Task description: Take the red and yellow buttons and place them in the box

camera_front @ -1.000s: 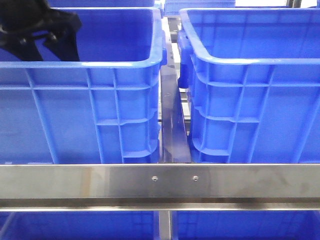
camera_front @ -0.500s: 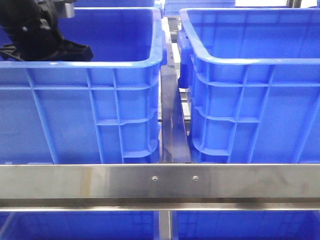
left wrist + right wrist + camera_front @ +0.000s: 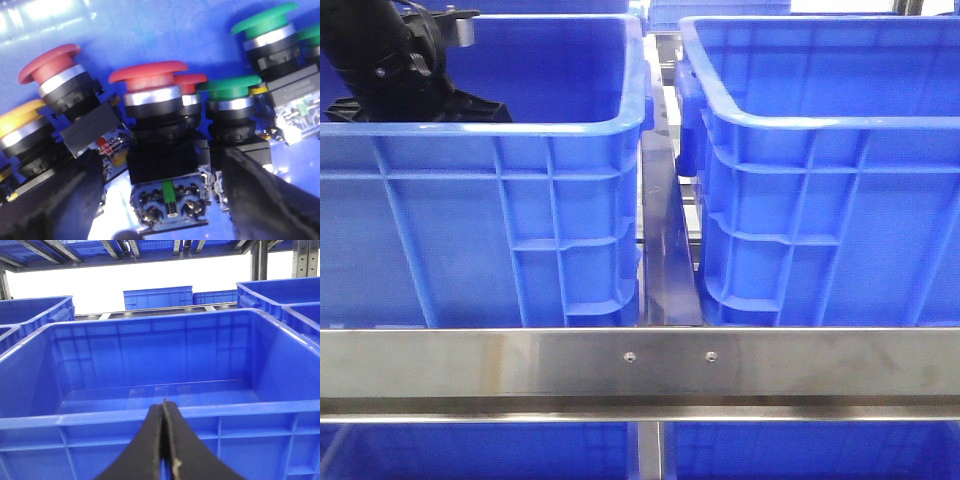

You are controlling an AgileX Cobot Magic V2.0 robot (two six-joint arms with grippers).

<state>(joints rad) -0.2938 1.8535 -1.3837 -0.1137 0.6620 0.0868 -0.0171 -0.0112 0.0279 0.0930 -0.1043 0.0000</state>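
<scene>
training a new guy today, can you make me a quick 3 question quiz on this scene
1. True or false: the right hand is shut and holds nothing.
2. In the left wrist view, which colour of button lies between the open fingers of the left hand? A) green B) red C) yellow
3. Fill in: the crate facing the right hand looks ____ inside.

Key: 1 true; 2 B, the red button; 3 empty.

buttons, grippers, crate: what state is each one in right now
left gripper: open, fingers either side of a red button
right gripper: shut, holding nothing
yellow button: tilted, lying untouched among the others
green buttons: untouched
right crate: nothing seen inside
</scene>
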